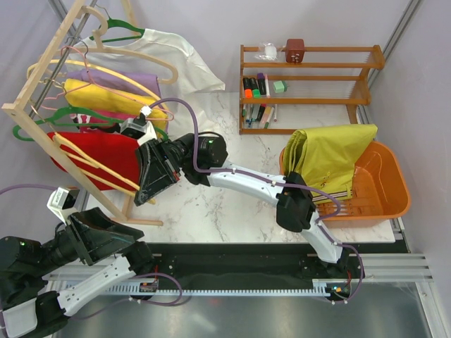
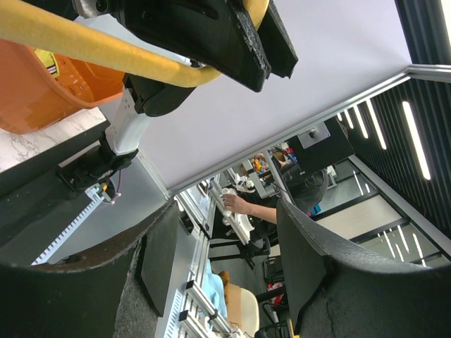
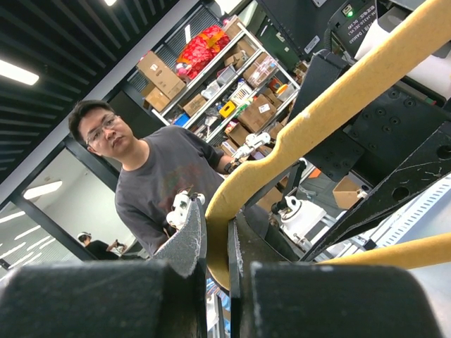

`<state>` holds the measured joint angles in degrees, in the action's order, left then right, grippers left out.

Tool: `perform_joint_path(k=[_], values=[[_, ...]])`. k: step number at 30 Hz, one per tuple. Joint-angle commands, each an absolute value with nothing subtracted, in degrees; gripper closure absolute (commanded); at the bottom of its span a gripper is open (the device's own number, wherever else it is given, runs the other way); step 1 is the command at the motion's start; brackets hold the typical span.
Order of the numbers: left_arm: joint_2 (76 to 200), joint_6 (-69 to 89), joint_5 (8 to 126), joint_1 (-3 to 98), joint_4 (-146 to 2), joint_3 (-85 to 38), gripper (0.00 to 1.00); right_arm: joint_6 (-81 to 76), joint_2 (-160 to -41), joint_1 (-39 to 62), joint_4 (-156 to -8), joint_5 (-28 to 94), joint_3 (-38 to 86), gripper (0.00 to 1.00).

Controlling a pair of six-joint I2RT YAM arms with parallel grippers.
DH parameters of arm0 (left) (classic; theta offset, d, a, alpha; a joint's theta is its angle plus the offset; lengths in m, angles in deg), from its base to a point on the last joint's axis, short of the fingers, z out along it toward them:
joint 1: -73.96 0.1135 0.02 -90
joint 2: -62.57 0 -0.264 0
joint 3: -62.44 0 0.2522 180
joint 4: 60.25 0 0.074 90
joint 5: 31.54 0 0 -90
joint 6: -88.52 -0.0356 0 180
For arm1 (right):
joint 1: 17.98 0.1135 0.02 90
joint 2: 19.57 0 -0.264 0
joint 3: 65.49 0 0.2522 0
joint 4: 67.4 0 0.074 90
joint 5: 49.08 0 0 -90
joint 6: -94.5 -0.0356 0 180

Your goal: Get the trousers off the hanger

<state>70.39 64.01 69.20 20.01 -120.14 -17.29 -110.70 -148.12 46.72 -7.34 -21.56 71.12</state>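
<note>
My right pincer (image 3: 215, 243) is clamped narrow on one arm of the hanger (image 3: 317, 116); the wrist view shows both fingers pressed flat against the pale yellow-orange plastic. The arm reaches across to the left, so the pincer sits beside the wooden clothes rack (image 1: 42, 91), right by the red garment (image 1: 99, 151). I cannot make out where the hanger's hook is.

My left pincer (image 2: 229, 264) stands partly open with nothing between its fingers. It sits low at the near left corner, pointing up at the right one and the hanger.

The trousers (image 1: 331, 155) are off the hanger and well apart from it. They are folded and draped over the rim of the orange basket (image 1: 384, 190) at the right end of the worktop (image 1: 225, 211), which is white marble.

A small wooden shelf (image 1: 310, 77) with markers stands at the back. The rack carries a white shirt (image 1: 176, 56), a golden-yellow garment (image 1: 106, 95) and green hangers (image 1: 127, 32).

Beyond the rig, a man in a grey shirt (image 3: 151, 176) stands before storage racks stacked with cardboard boxes (image 3: 218, 77), under a dark ceiling with strip lights.
</note>
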Motion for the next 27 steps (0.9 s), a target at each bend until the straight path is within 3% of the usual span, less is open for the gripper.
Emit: perform_joint_path(k=[1,20,21,22,24,25,27], values=[[70.31,64.00,70.06,20.35,-118.74,-17.76,0.36,-116.35,-148.24,46.88,1.63,-21.40,71.67,1.00],[70.48,64.44,70.32,20.35,-118.74,-17.15,0.36,-115.56,-154.22,46.26,1.01,-21.75,76.95,1.00],[70.57,64.35,70.32,20.35,-118.74,-17.15,0.36,-115.38,-153.00,46.09,0.93,-21.75,74.68,0.97],[70.83,64.35,70.41,20.35,-118.74,-17.06,0.36,-114.95,-152.12,46.00,1.28,-21.84,73.18,0.81],[70.92,64.09,70.41,20.35,-118.66,-16.71,0.35,-113.46,-148.35,45.65,0.93,-21.84,67.58,0.63],[70.92,64.00,70.32,20.35,-118.66,-16.53,0.35,-109.53,-146.67,45.39,-2.29,-22.19,65.36,0.50],[70.75,64.00,70.15,20.44,-118.66,-16.01,0.34,-102.32,-140.46,44.60,-8.62,-22.36,57.83,0.39]])
